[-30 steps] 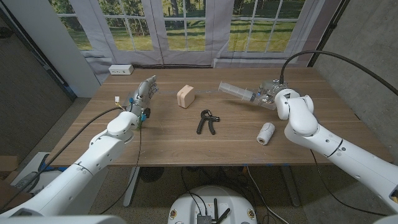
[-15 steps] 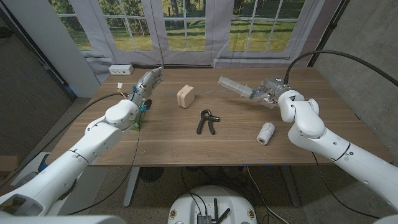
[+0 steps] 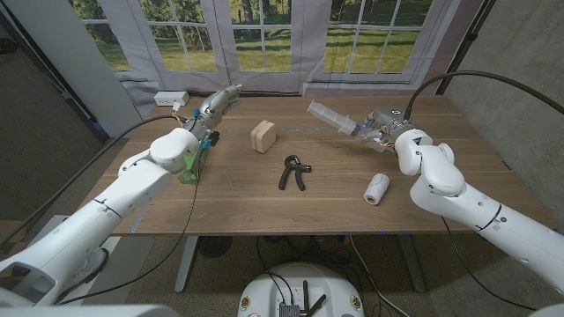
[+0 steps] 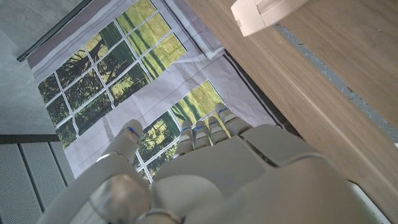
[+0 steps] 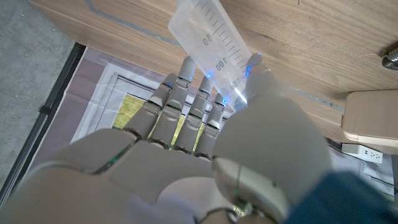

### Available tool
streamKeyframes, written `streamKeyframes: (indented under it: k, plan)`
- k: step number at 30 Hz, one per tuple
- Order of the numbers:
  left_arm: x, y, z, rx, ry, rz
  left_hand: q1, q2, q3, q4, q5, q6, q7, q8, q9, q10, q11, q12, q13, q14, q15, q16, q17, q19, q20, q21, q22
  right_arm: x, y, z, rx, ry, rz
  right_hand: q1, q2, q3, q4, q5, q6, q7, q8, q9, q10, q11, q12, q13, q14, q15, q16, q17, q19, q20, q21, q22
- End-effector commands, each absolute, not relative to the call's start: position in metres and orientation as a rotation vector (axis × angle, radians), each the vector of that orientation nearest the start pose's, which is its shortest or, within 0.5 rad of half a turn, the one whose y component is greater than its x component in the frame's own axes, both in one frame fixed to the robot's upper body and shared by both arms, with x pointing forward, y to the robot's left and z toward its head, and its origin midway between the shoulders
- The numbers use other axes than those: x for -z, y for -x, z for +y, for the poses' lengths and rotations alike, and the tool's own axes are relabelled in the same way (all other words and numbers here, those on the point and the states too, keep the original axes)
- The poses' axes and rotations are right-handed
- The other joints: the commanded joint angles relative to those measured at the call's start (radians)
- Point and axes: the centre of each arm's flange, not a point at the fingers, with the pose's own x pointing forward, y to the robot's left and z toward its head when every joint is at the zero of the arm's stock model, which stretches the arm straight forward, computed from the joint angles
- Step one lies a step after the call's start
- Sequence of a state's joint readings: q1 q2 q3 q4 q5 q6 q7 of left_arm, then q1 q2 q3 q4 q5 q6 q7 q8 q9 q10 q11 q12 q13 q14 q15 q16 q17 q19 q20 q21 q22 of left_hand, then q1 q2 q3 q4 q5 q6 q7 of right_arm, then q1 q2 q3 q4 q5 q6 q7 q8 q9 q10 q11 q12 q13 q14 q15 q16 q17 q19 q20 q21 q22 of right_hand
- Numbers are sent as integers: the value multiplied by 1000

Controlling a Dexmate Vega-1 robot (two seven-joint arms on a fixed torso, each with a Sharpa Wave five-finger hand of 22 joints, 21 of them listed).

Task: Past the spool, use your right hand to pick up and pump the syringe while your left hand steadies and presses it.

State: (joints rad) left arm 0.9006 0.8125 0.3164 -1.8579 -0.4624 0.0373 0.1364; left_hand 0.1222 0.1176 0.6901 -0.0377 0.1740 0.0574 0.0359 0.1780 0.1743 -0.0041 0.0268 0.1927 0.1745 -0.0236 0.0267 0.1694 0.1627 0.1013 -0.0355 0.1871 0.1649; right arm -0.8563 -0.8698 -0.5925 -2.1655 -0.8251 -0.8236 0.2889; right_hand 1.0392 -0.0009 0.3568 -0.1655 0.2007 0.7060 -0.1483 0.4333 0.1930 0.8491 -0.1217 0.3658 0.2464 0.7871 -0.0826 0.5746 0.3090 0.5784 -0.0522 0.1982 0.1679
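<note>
**Head view: syringe lifted, left hand not yet on it**

Head view is taken first, and the wooden table point(image 3: 238, 198) is the largest thing in it. Next in size are the two arms, reaching in from the near corners.

The right hand point(image 3: 381, 129) is raised over the far right of the table, and the syringe point(image 3: 333, 119) is gripped in it. The clear barrel slants up and away from that hand, toward the table's middle, and is held off the wood. In the right wrist view the graduated barrel point(image 5: 214, 43) is seen clasped between the fingers point(image 5: 186, 99) and the thumb.

The left hand point(image 3: 214, 107) is raised over the far left of the table, well apart from the syringe. Nothing is held in it; its fingers are stretched out close together, as the left wrist view also shows point(image 4: 205, 134).

Between the two hands lie a beige block point(image 3: 263, 136) and a black hand-grip tool point(image 3: 293, 171). The white spool point(image 3: 376, 187) lies nearer the robot than the right hand.

The pick-up is judged done, and the steadying step is judged to be in hand. For the next move, the left hand would have to be carried across to the barrel's free end, so that it can be braced and pressed while the pumping is done.
</note>
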Motion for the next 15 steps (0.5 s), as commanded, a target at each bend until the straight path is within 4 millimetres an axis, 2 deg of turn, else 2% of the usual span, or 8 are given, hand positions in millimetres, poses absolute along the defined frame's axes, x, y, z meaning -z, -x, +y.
streamKeyframes:
  k: [1, 11, 15]
  plan:
    - [-97, -537, 259, 174, -506, -724, 5, 29, 0, -11, -1, 12, -2, 6, 1, 0, -7, 0, 3, -6, -6, 3, 4, -4, -16, -1, 5, -48, -535, -241, 287, 1428, -358, 77, 87, -6, 3, 6, 71, -59, 0, 6, 92, -80, -1, 7, 16, -155, -6, 3, 9, -67, 2, 3]
    - [-112, -526, 243, 193, -577, -759, 9, 30, -1, -23, -1, 16, -9, 6, 1, 2, -20, 1, 3, -4, -15, 5, 3, -2, -15, 0, 5, -48, -544, -239, 270, 1360, -410, 79, 87, -9, 0, 9, 71, -59, -4, 6, 92, -80, -8, 11, 22, -155, -13, 5, 11, -66, 1, 3]
    - [-116, -525, 240, 201, -592, -765, 11, 31, -1, -30, -1, 16, -17, 5, 1, 3, -26, 1, 3, -6, -24, 5, 3, -5, -2, 0, 5, -47, -546, -238, 259, 1344, -434, 81, 87, -10, -1, 10, 70, -60, -7, 6, 92, -80, -11, 14, 23, -156, -17, 7, 11, -67, 0, 3]
